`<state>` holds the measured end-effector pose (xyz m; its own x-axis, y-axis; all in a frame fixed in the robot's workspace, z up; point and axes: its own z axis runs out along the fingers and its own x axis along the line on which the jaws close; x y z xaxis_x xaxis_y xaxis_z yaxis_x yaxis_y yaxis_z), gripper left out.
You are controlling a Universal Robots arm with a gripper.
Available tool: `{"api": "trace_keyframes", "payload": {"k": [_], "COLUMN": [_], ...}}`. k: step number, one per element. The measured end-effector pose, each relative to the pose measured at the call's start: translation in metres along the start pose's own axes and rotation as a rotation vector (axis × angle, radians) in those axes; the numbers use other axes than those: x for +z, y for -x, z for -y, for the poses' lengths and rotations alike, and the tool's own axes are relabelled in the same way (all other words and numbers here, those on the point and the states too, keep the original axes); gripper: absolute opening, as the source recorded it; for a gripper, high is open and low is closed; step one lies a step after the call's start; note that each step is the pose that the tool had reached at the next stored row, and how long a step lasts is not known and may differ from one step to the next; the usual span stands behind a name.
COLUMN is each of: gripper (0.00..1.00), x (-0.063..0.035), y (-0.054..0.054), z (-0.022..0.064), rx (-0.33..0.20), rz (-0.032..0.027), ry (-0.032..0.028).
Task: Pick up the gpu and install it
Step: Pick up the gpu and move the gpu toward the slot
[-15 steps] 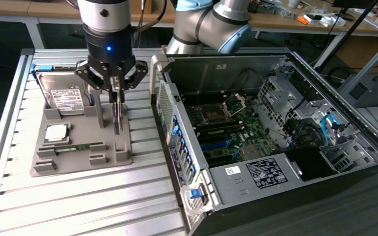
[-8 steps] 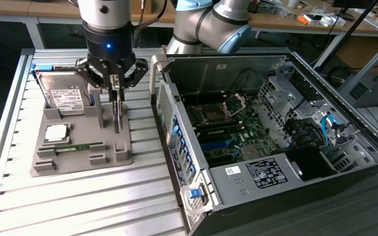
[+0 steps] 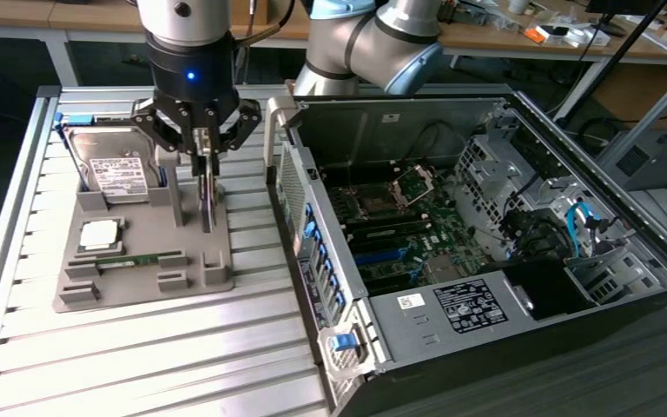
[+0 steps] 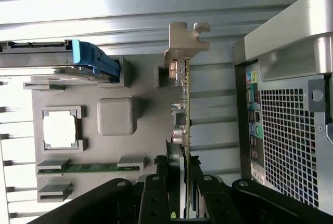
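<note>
Fingers point(image 4: 155, 195) pinching gpu point(image 4: 183, 109) at top edge, one pad per face. Card hangs on edge directly below fingers, clear of grey holder point(image 3: 136, 261) on worktop point(image 3: 136, 365). Long axis runs along finger gap, bracket point(image 4: 183, 42) end ahead. PC case point(image 3: 485, 261) beside.

**Grey tray, green boards, blue accents**

The gripper point(image 3: 204, 155) is black, with a blue light glowing above it. The gpu point(image 4: 183, 99) shows a green board edge and a pale metal bracket. The tray point(image 3: 201, 278) is plain grey. The hard drive point(image 3: 119, 169) is silver with a white label, and the memory stick point(image 3: 136, 259) is green. The computer case point(image 3: 426, 317) is grey, with a dotted mesh grille point(image 4: 291, 141) and a green motherboard point(image 3: 426, 234). The table point(image 3: 136, 356) is pale ribbed metal.
</note>
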<state>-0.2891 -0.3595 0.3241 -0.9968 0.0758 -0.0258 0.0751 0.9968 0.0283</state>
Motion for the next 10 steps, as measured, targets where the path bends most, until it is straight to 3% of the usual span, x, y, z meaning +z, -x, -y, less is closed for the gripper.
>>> {"api": "trace_keyframes", "payload": {"k": [10], "gripper": [0.27], "x": [-0.0051], "y": [0.0001], "z": [-0.0001], "rx": [0.000], "rz": [-0.0003], "ry": [0.0018]}}
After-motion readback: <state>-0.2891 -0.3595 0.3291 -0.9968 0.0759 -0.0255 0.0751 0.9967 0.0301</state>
